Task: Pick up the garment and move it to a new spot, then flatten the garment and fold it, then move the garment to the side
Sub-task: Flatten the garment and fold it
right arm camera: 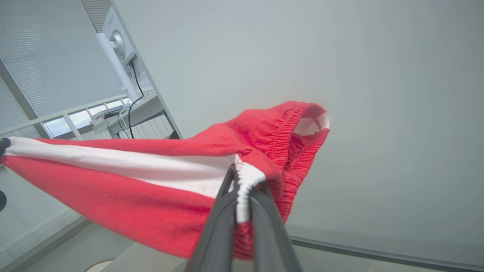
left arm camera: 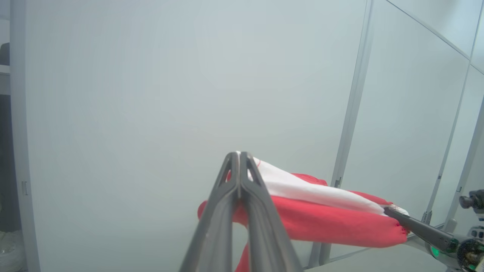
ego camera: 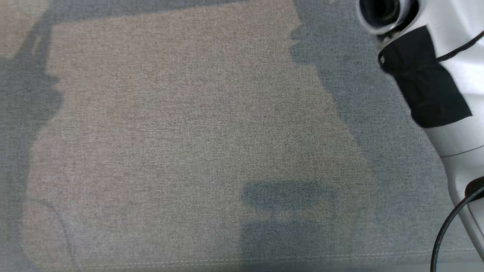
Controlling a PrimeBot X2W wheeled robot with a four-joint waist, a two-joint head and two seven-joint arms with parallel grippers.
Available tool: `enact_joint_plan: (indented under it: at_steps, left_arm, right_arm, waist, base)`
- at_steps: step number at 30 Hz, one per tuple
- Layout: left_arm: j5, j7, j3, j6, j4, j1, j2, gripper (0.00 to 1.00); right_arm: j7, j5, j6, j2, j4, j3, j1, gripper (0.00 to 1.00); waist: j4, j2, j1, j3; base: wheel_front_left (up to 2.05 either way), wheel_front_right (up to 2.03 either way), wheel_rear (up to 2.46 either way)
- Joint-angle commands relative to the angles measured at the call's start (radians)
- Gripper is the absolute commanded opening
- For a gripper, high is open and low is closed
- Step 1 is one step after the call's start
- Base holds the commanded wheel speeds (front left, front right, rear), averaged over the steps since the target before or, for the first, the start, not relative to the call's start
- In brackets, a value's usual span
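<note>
**Item:** garment, red with a white stripe and an elasticated band.

**Location:** aloft, stretched between both hands, well clear of the grey woven surface.

**Left hand**: fingers pressed together on one end of the stripe.

**Right hand**: pinched shut on the stripe beside the gathered band.

**Right forearm**: pale, at the head view's right edge.

**Purpose, as judged:** gripping two ends pulls the cloth taut (less bunching), so it can be carried across and laid flat on the surface for folding.

Red-white garment between left fingers
</note>
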Motion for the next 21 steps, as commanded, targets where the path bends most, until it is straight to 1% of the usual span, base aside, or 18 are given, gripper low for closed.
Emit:
enact_joint_plan:
  at_steps: [1,2,6,9,10,13,17,18,21]
  left_arm:
    - [-0.028,-0.001,0.017,0.001,0.001,0.06,0.058,0.0]
    - [-0.028,-0.001,0.017,0.001,0.001,0.06,0.058,0.0]
    - [-0.129,-0.001,-0.03,0.001,0.008,0.185,0.059,0.0]
    - [-0.139,-0.001,-0.065,0.001,0.013,0.278,0.064,0.0]
    - [-0.145,-0.001,-0.063,0.001,0.012,0.345,0.049,0.0]
    - [-0.165,-0.001,-0.015,0.001,-0.004,0.433,0.012,0.0]
    - [-0.133,-0.001,0.041,0.001,-0.03,0.531,-0.024,0.0]
    - [-0.128,-0.001,0.056,0.001,-0.033,0.554,-0.035,0.0]
    - [-0.103,-0.001,0.084,0.001,-0.049,0.619,-0.06,0.0]
  right_arm:
    - [0.018,0.051,0.0,0.014,0.042,0.038,0.051,0.0]
    - [0.018,0.051,0.0,0.014,0.042,0.038,0.051,0.0]
    - [0.029,0.084,0.0,0.014,0.134,0.105,0.071,0.0]
    - [0.05,0.132,0.0,0.014,0.167,0.14,0.107,0.0]
    - [0.062,0.144,0.0,0.014,0.186,0.166,0.13,0.0]
    - [0.064,0.167,0.0,0.014,0.19,0.185,0.169,0.0]
    - [0.058,0.168,0.0,0.014,0.191,0.192,0.213,0.0]
    - [0.064,0.154,0.0,0.014,0.198,0.199,0.222,0.0]
    - [0.077,0.151,0.0,0.014,0.175,0.194,0.267,0.0]
  waist:
    - [-0.004,-0.0001,0.0,0.013]
    - [-0.004,-0.0001,0.0,0.013]
    - [-0.006,-0.0001,0.0,0.054]
    - [-0.009,-0.0001,0.0,0.079]
    - [-0.008,-0.0001,0.0,0.087]
    - [-0.005,-0.0001,0.0,0.081]
    - [-0.004,-0.0001,0.0,0.046]
    - [-0.004,-0.0001,0.0,0.033]
    - [-0.004,-0.0001,0.0,-0.006]
  base:
    - [0.0,0.0,0.0]
    - [0.0,0.0,0.0]
    - [0.0,0.0,0.0]
    - [0.0,0.0,0.0]
    - [0.0,0.0,0.0]
    - [0.0,0.0,0.0]
    - [0.0,0.0,0.0]
    - [0.0,0.0,0.0]
    - [0.0,0.0,0.0]
